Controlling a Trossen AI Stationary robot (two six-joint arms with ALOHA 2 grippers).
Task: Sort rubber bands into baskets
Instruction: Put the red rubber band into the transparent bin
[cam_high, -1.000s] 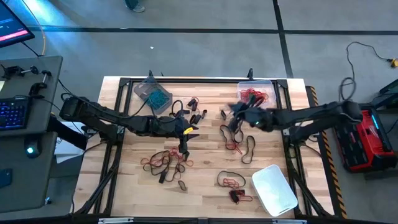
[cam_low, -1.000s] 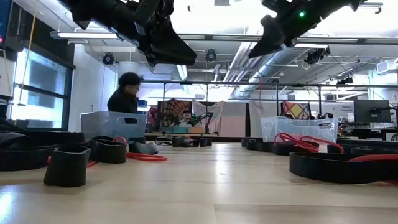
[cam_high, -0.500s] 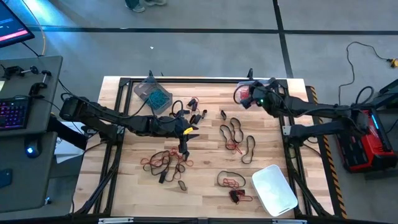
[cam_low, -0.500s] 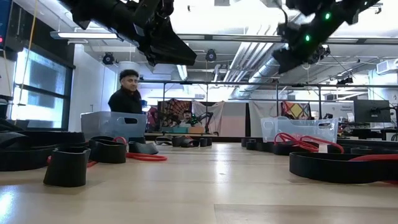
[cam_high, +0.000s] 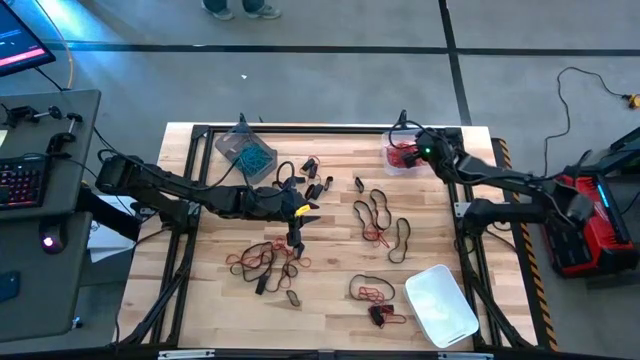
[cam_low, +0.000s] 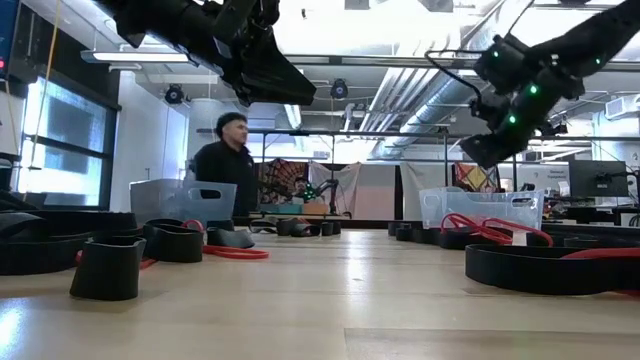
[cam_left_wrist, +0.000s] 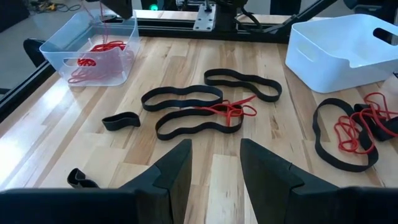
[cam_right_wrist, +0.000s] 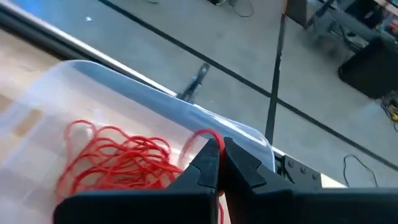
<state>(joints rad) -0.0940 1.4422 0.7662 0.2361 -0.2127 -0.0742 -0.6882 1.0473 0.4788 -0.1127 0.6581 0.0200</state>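
Three baskets sit at the desk's (cam_high: 330, 240) edges so each colour has its own place; my right hand (cam_right_wrist: 219, 157), fingers pinched on a red band (cam_right_wrist: 200, 134), hangs over the clear basket (cam_high: 403, 152) already holding red bands (cam_right_wrist: 118, 158). My left hand (cam_left_wrist: 211, 165) hovers mid-desk, fingers apart and empty, aimed at loose black bands (cam_left_wrist: 181, 98).
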